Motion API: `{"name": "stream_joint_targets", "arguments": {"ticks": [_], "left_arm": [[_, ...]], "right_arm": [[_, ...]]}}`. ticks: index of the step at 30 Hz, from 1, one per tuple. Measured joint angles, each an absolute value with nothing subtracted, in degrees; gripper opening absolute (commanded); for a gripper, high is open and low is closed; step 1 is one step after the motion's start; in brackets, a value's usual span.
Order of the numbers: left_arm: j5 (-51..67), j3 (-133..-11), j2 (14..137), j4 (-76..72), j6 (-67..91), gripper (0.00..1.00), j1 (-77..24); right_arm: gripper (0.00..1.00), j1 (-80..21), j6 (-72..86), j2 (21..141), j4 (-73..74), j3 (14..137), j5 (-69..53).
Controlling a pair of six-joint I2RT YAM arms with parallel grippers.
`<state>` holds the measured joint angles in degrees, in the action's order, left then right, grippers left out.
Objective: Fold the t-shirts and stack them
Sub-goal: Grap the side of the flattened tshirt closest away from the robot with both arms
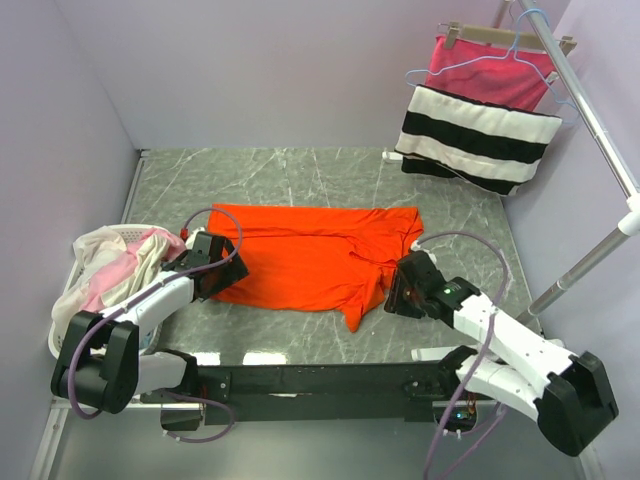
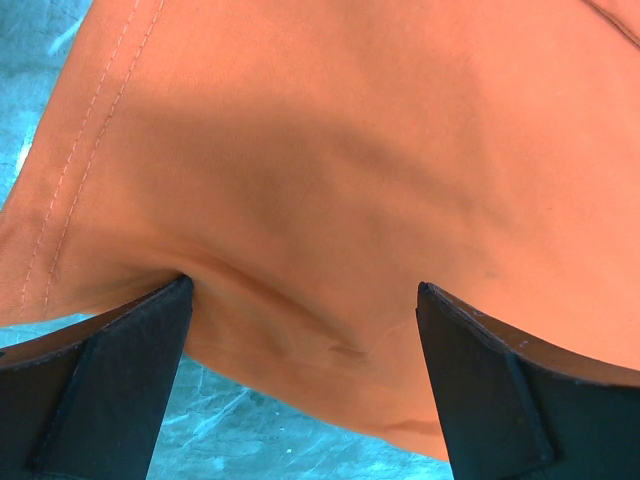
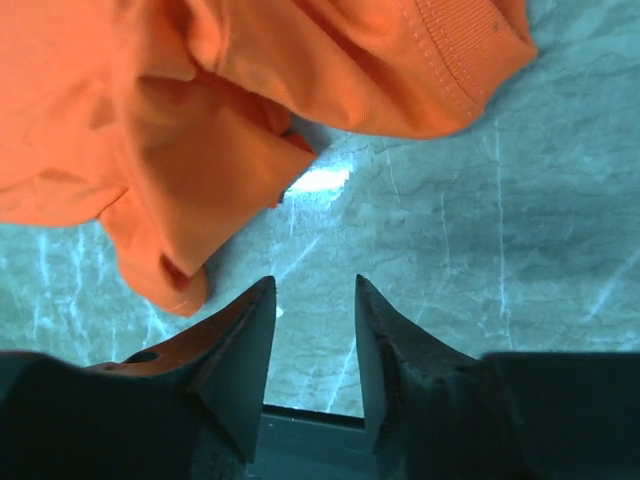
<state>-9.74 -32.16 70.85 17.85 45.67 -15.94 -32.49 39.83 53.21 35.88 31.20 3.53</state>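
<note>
The orange-red t-shirt (image 1: 315, 262) lies spread on the marble table (image 1: 300, 175), seemingly laid out for folding, its right sleeve bunched. The left gripper (image 2: 302, 285) hangs wide open over its left hem. The right gripper (image 3: 315, 285), parted and empty, sits over bare marble just beside the sleeve. Cream and pink shirts (image 1: 110, 265) wait in the basket (image 1: 62, 305). Bare table lies beyond the shirt.

Matt orange cloth t-shirt (image 1: 310, 265), smooth glossy marbled table (image 1: 300, 175), matt black fingers (image 2: 100, 390)

orange t-shirt (image 2: 330, 150) cropped in wrist views | heaped t-shirts (image 1: 115, 262) count unclear
</note>
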Motion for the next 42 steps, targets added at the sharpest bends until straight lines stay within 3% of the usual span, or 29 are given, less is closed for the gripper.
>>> {"name": "stream_joint_targets", "arguments": {"ticks": [7, 17, 30, 32, 35, 37, 42], "left_arm": [[-9.8, -32.2, 70.8, 17.8, 45.7, 1.00, -15.9], [-10.1, -32.2, 70.8, 17.9, 45.7, 0.99, -15.9], [-10.4, -32.2, 71.0, 17.8, 45.7, 1.00, -15.9], [-10.4, -32.2, 71.0, 17.8, 45.7, 0.99, -15.9], [-10.4, -32.2, 71.1, 17.8, 45.7, 0.99, -15.9], [-10.4, -32.2, 71.2, 17.8, 45.7, 1.00, -16.0], [-10.5, -32.5, 71.5, 17.8, 45.7, 0.99, -15.9]], "right_arm": [[0.37, -33.2, 41.3, 62.3, 32.4, 31.4, 3.6], [0.38, -35.4, 40.9, 73.1, 26.5, 33.9, 4.0], [0.40, -35.9, 40.0, 78.7, 20.7, 36.9, 3.8], [0.35, -35.9, 39.9, 79.7, 20.3, 37.6, 3.7], [0.11, -36.1, 39.6, 81.9, 19.7, 39.1, 3.7], [0.02, -36.3, 39.6, 83.2, 19.3, 40.0, 3.8], [0.00, -37.1, 40.3, 84.0, 18.9, 40.5, 4.9]]}}
